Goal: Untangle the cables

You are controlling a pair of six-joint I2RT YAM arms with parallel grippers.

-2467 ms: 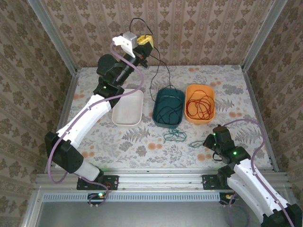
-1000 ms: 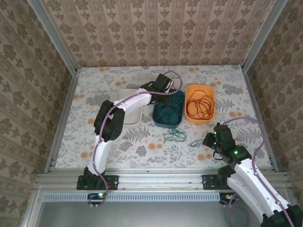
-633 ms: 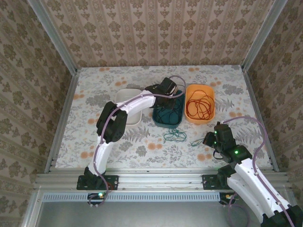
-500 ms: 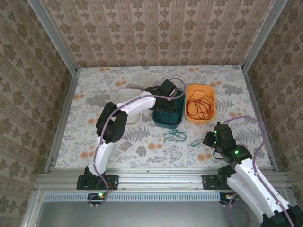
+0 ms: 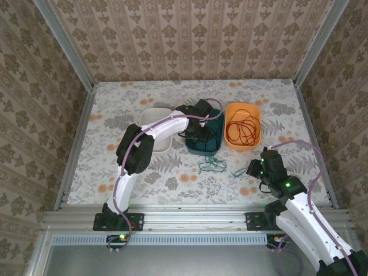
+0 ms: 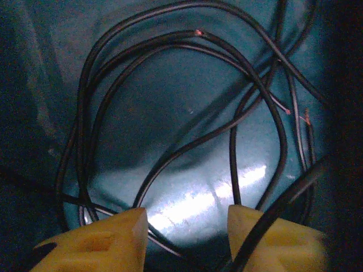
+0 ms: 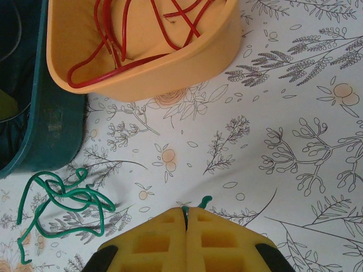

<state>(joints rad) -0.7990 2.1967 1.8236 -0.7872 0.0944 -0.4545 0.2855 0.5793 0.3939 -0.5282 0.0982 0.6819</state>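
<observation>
- Black cable [image 6: 85, 102] on glossy teal tray [image 6: 187, 102].
- Red cable [image 7: 105, 28] in orange tray [image 7: 170, 76].
- Green cable [image 7: 74, 198], lower left, on white tabletop [image 7: 295, 130] printed with grey leaves, orange flowers.
- Beige damask walls [image 5: 230, 34].

left pincer [image 5: 201, 136] down in teal tray [image 5: 215, 147], red cable [image 5: 241, 127] in orange tray [image 5: 257, 137], green cable [image 5: 211, 165] on table [image 5: 115, 121]

Trays: white tray [image 5: 150, 112], teal tray [image 5: 221, 139], orange tray [image 5: 257, 135] — sat side by side.
Table: floral cover [image 5: 115, 115] — lay flat.
</observation>
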